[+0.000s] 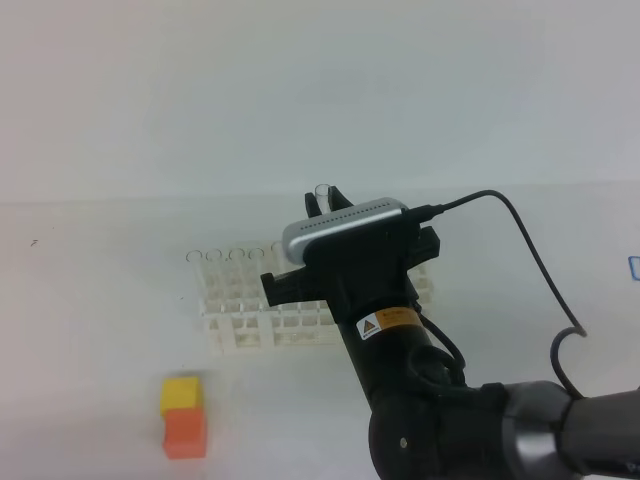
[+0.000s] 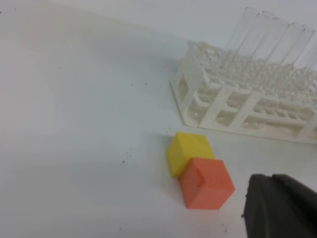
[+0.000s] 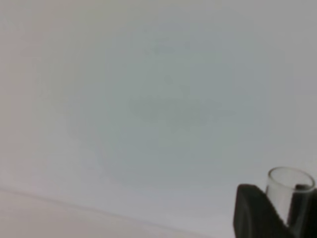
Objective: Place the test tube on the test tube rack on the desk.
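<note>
My right gripper (image 1: 324,203) is shut on a clear glass test tube (image 1: 322,189), held upright above the back of the white test tube rack (image 1: 240,312) on the white desk (image 1: 90,300). Only the tube's round open rim shows above the fingers; its lower part is hidden behind the wrist. In the right wrist view the rim (image 3: 290,181) sticks up between the dark fingers (image 3: 252,210). The rack also shows in the left wrist view (image 2: 233,106). Only a dark part of my left gripper (image 2: 282,208) shows, low over the desk; its fingertips are together.
Several other clear tubes (image 1: 232,257) stand in the rack's back row, also in the left wrist view (image 2: 277,39). A yellow block (image 1: 182,393) and an orange block (image 1: 185,433) lie touching in front of the rack. A black cable (image 1: 540,270) trails from the right arm.
</note>
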